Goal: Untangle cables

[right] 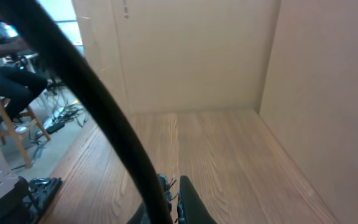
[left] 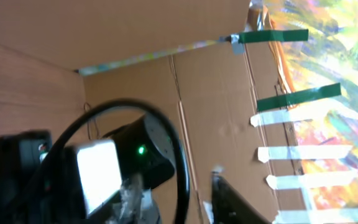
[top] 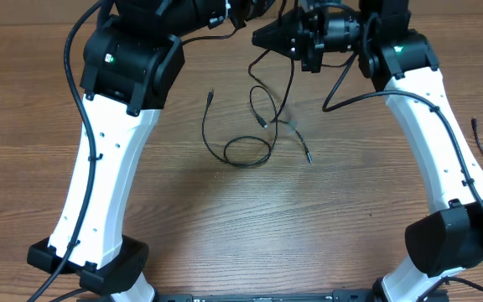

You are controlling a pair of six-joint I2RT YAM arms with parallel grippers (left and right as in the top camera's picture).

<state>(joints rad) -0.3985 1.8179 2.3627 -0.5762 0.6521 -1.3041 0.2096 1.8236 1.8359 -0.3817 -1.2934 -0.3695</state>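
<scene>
Worktop (top: 225,226): brown wood grain. Two white and black arms reach from the near edge to the far side.
Cables (top: 262,122): thin black cords lying in loose loops at the middle of the worktop, between the arms. One strand climbs toward the far side, up to the right pincer (top: 262,38).
Right pincer: closed, its fingers together, pinching the lifted strand.
Left pincer (left: 185,208): at the far edge, facing a cardboard wall (left: 216,112). Only one dark finger (left: 229,202) shows clearly, but the pincer is partly open.

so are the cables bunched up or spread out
Spread out: the cables lie in loose open loops on the table, strands crossing in places.
</scene>
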